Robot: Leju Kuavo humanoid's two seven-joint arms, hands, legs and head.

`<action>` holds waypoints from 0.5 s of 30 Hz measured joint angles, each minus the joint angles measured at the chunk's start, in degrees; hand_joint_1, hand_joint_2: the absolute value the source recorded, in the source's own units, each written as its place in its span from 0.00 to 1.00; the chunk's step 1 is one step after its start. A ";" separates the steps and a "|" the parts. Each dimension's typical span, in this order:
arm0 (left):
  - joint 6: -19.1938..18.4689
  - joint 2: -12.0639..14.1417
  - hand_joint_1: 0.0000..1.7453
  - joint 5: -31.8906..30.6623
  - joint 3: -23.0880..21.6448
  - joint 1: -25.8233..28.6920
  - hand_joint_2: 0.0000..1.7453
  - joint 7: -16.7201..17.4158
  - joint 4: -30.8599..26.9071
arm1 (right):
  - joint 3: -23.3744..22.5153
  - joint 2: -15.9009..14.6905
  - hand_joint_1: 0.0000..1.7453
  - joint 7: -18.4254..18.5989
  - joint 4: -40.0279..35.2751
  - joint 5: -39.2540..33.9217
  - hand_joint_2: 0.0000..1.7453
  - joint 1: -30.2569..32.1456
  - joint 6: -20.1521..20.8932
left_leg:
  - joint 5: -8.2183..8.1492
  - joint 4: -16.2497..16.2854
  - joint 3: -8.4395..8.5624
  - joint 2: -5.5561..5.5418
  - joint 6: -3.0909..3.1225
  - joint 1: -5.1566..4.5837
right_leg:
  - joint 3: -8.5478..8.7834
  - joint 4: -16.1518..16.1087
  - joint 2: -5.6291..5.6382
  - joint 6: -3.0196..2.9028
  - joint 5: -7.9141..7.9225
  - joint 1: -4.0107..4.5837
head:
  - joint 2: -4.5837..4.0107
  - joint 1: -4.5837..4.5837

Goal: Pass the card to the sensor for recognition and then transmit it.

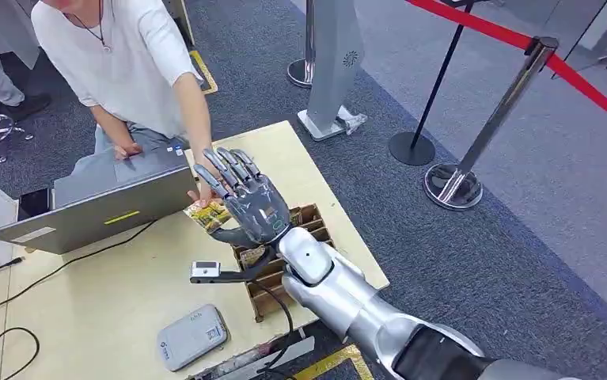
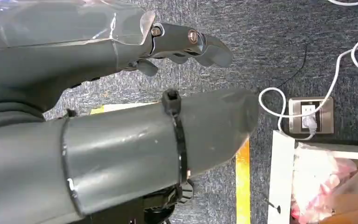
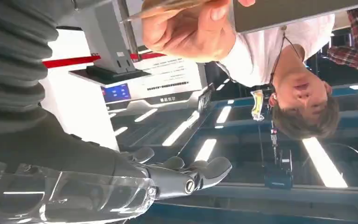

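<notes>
In the head view my right hand (image 1: 248,202) is stretched over the table with its fingers spread and pointing up. The yellow patterned card (image 1: 207,214) sits just beside its thumb, and a person's hand (image 1: 202,176) reaches onto the card from the laptop side. The right wrist view shows that person's hand (image 3: 191,28) pinching the card (image 3: 167,7) edge-on, apart from my fingers (image 3: 191,179). A small white and black camera is held off my right wrist by a black bracket. My left hand (image 2: 97,51) hangs over carpet, holding nothing, fingers loosely extended.
A grey laptop (image 1: 102,198) lies open at the table's far left with the person behind it. A slotted cardboard box (image 1: 308,226) sits under my forearm, and a grey card reader (image 1: 193,336) lies near the front edge. Stanchions (image 1: 454,182) with red rope stand to the right.
</notes>
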 joint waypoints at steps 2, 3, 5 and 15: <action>-0.02 0.00 0.00 -0.02 -0.02 0.00 0.00 0.00 0.00 | 0.02 0.02 0.00 0.07 0.00 0.00 1.00 0.01 0.00 | 0.00 0.00 0.00 0.00 0.00 0.00 | 0.00 0.00 0.00 0.00 0.00 0.00 | 0.00 0.00; -0.04 0.00 0.00 -0.07 -0.02 0.00 0.00 0.00 0.00 | 0.04 0.00 0.00 0.11 0.00 0.00 1.00 0.01 0.00 | 0.00 0.00 0.00 0.01 0.00 0.00 | 0.00 0.00 0.00 0.00 0.00 0.00 | 0.00 0.00; -0.04 0.00 0.00 -0.11 -0.04 0.00 0.00 0.00 0.00 | 0.07 0.02 0.00 0.13 0.00 0.00 1.00 0.03 0.00 | 0.00 0.00 0.00 0.00 0.00 0.00 | 0.00 0.00 0.00 0.00 0.00 0.00 | 0.00 0.00; -0.04 0.00 0.00 -0.17 -0.06 0.00 0.00 0.02 0.00 | 0.09 0.00 0.02 0.22 0.00 0.00 1.00 0.30 0.02 | 0.00 0.00 0.00 0.01 0.00 0.00 | 0.00 0.00 0.00 0.00 0.00 0.00 | 0.00 0.00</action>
